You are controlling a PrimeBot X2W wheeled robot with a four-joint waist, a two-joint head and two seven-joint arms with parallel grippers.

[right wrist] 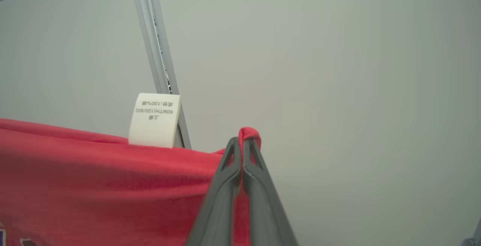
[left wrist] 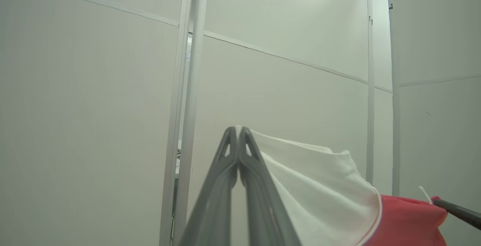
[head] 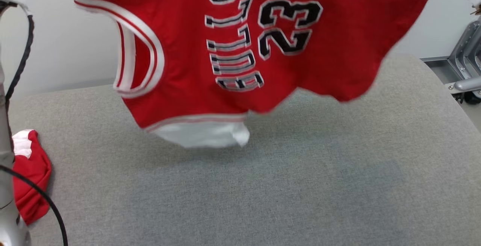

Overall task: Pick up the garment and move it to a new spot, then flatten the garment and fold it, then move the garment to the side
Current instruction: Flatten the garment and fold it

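Pinching both ends: my left gripper (left wrist: pixel 237 129) is clamped on a white panel (left wrist: pixel 319 186) of the Bulls jersey (head: pixel 338 50), and my right gripper (right wrist: pixel 240 140) is clamped on a red hem corner near the care label (right wrist: pixel 155 120).
— Where is it?
Hanging over the grey table (head: pixel 263 193), lettering sideways. I'd call this the carry; next I lower it and spread it flat.
— Room?
Plenty mid-table. I'd avoid the red-and-white bundle (head: pixel 32 178) at the left edge.

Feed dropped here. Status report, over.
Left gripper and right gripper shut on jersey. Jersey hanging over grey table. Red cloth bundle at table's left edge.
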